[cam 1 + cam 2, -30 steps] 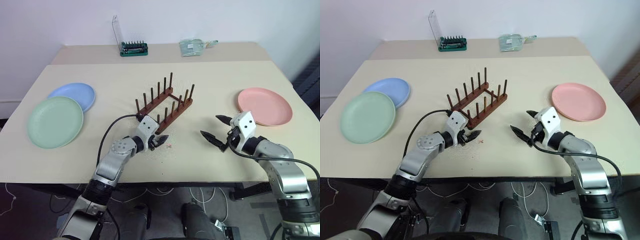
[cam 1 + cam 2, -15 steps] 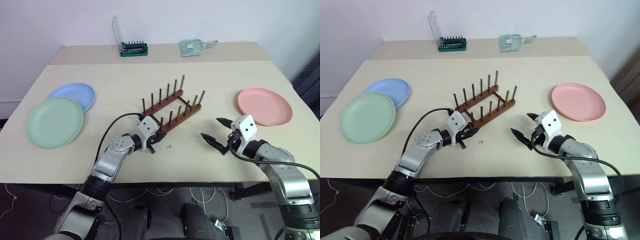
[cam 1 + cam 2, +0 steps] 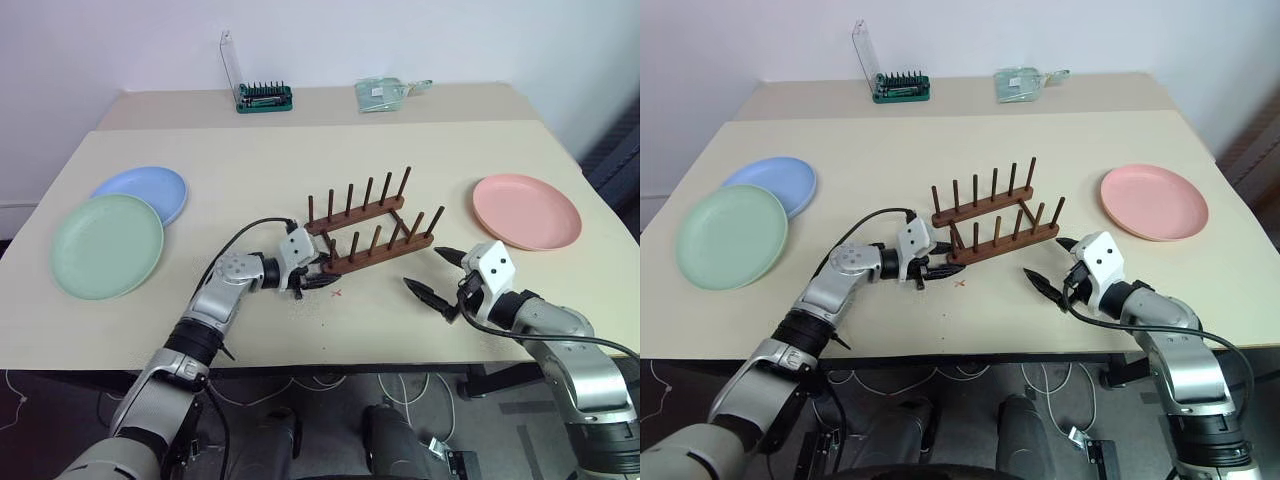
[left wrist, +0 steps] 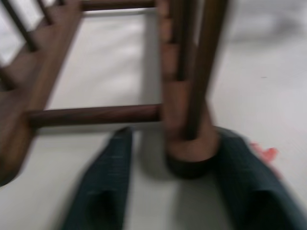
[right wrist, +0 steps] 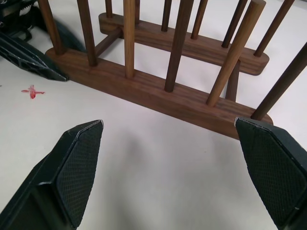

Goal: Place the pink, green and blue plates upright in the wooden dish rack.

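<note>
The left gripper (image 4: 168, 191) straddled the near rail's end of the rack (image 3: 372, 232), not clenched; the right gripper (image 3: 1052, 262) gaped empty. No plate was racked; straightening the rack with both grippers seemed next.

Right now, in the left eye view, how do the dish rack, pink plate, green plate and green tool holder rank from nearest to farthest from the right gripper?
1. Wooden dish rack, just left of the right gripper.
2. Pink plate, beyond it on the right.
3. Green tool holder, at the table's far edge.
4. Green plate, far left.
</note>
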